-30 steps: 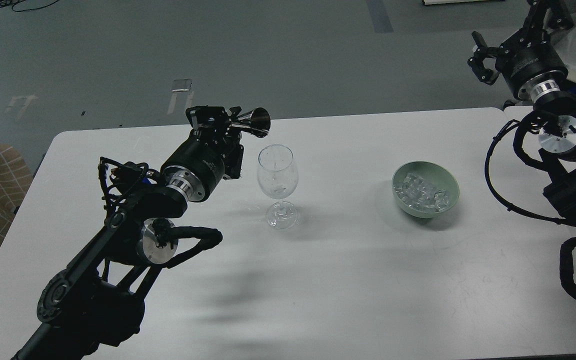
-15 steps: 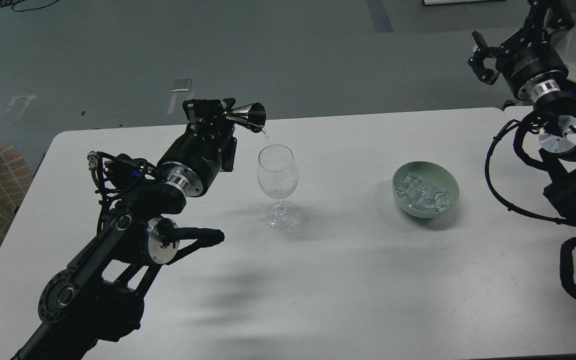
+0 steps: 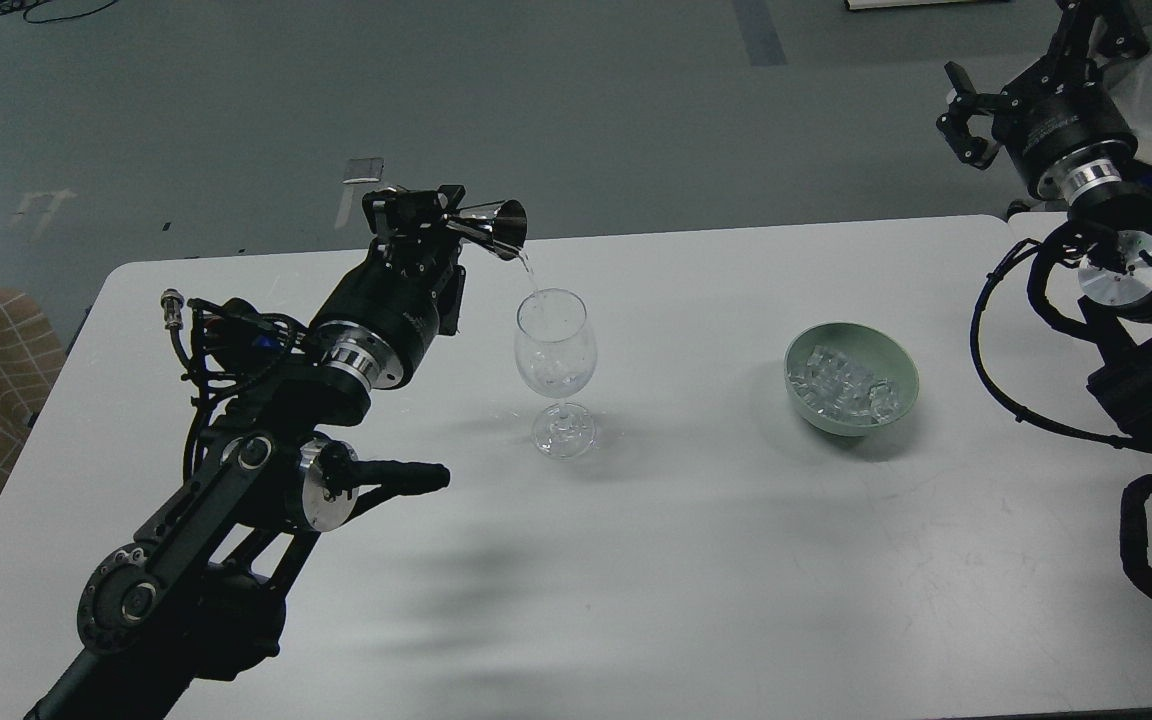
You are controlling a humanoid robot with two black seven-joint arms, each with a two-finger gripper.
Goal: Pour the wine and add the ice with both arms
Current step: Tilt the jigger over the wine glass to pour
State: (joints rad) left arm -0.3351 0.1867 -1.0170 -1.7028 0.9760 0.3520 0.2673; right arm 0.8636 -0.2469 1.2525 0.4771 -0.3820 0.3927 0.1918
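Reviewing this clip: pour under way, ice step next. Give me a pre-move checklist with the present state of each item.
1. The left gripper holds the metal jigger firmly: ok, shut on it, jigger tipped.
2. The wine lands in the wine glass: ok, thin stream meets its rim opening.
3. Glass upright on the table: ok.
4. Jigger emptied: cannot tell, liquid is flowing.
5. The ice is ready in the green bowl: ok, right of the glass, apart from it.
6. The right gripper is free for ice: ok, open, empty, raised beyond the table.
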